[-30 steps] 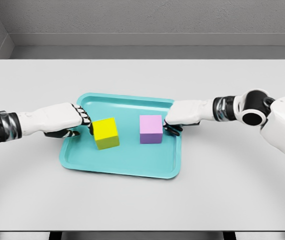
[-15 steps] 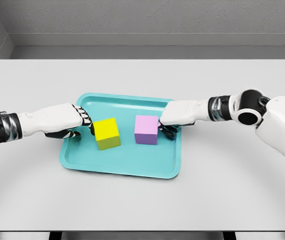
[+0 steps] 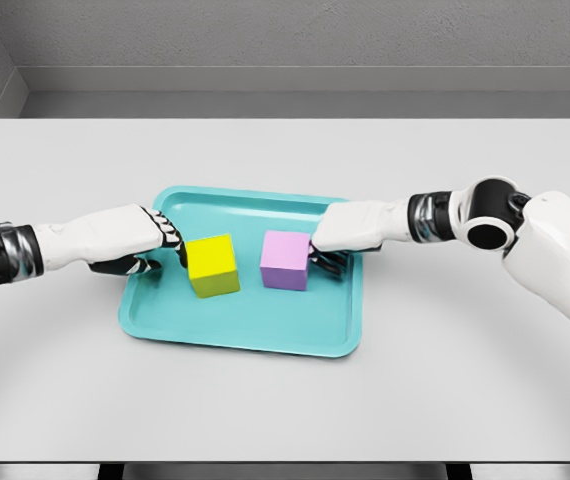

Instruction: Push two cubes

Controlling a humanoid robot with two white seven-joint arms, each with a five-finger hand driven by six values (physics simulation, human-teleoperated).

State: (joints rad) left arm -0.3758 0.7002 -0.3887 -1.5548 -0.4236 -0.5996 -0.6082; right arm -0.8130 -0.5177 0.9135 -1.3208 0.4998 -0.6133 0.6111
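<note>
flat teal plastic tray with a raised rim [image 3: 235, 335] sits mid-table on the pale grey tabletop [image 3: 285, 400]. two cubes inside it, side by side, a narrow strip of tray floor between them, not touching each other.

solid yellow cube [image 3: 212, 265] left of centre, turned slightly off the tray's axis. solid lilac-pink cube [image 3: 286, 260] just right of it.

left hand [image 3: 130, 240] lies over the tray's left rim, palm side down, dark fingertips [image 3: 173, 243] against the yellow cube's left face. the fingers point at the cube and wrap nothing; a darker thumb part shows under the hand, its pose hard to make out.

right hand [image 3: 350, 228] reaches in over the right rim, its front end at the pink cube's right face. the dark fingers below it are mostly hidden by the white hand shell (curled or extended: cannot tell). no grasp visible, only contact at the side.

left forearm cut off at the frame's left edge; right upper arm runs out at the right edge. tray's right rim partly hidden under the right hand.
</note>
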